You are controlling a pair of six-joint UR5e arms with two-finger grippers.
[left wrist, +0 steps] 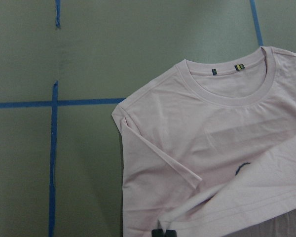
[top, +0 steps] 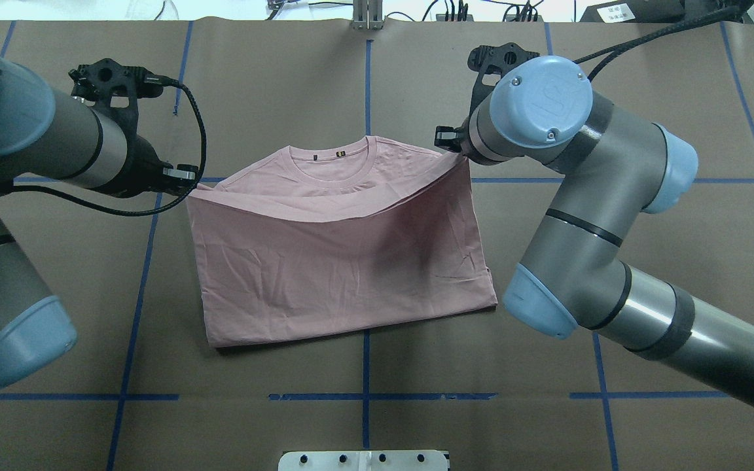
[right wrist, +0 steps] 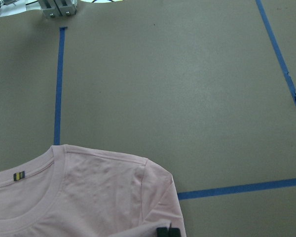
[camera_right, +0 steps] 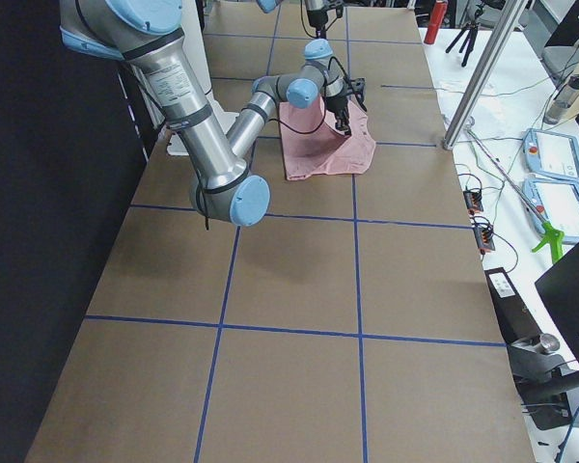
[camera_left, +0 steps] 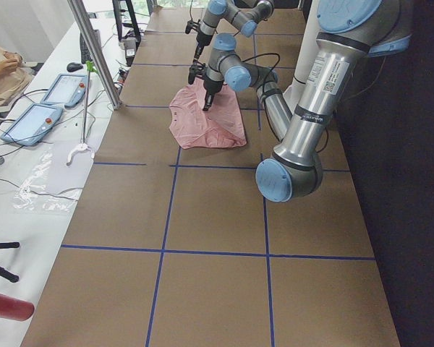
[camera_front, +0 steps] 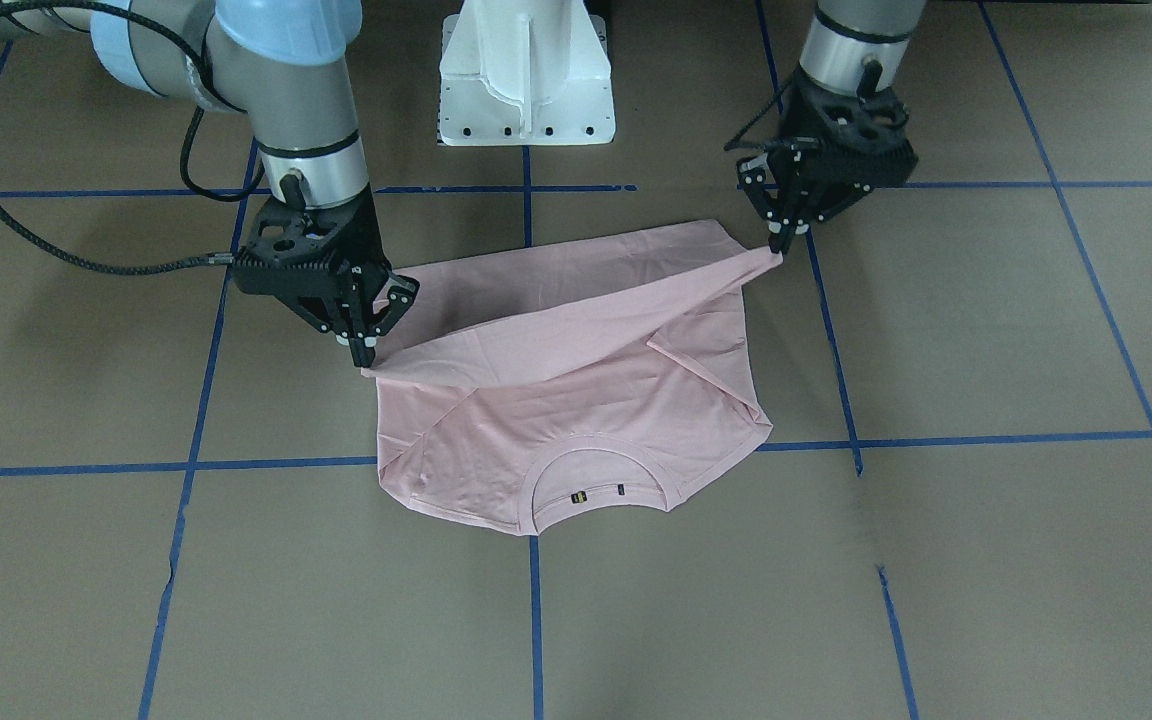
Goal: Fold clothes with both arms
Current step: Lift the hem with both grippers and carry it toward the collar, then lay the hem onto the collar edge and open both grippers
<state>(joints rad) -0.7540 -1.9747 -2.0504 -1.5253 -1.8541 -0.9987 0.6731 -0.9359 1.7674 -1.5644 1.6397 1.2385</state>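
The pale pink T-shirt [camera_front: 576, 400] lies on the brown paper table with its ribbed collar [camera_front: 601, 480] on the side away from the robot. Its hem half is lifted and carried over the body, sagging in the middle [top: 338, 261]. My left gripper [camera_front: 781, 240] is shut on one hem corner, and my right gripper [camera_front: 366, 355] is shut on the other. In the left wrist view the fingertips [left wrist: 164, 233] pinch the cloth edge below the sleeve and collar [left wrist: 227, 84]. The right wrist view shows the same pinch [right wrist: 166, 232] beside the shoulder. Only a sliver of the dark print shows.
The white pedestal base [camera_front: 526, 75] stands at the robot's side of the table. Blue tape lines [camera_front: 836, 350] cross the paper. Beyond the far edge is a side table with tablets [camera_left: 32, 119], a metal pole [camera_left: 94, 50] and a seated person [camera_left: 0, 69].
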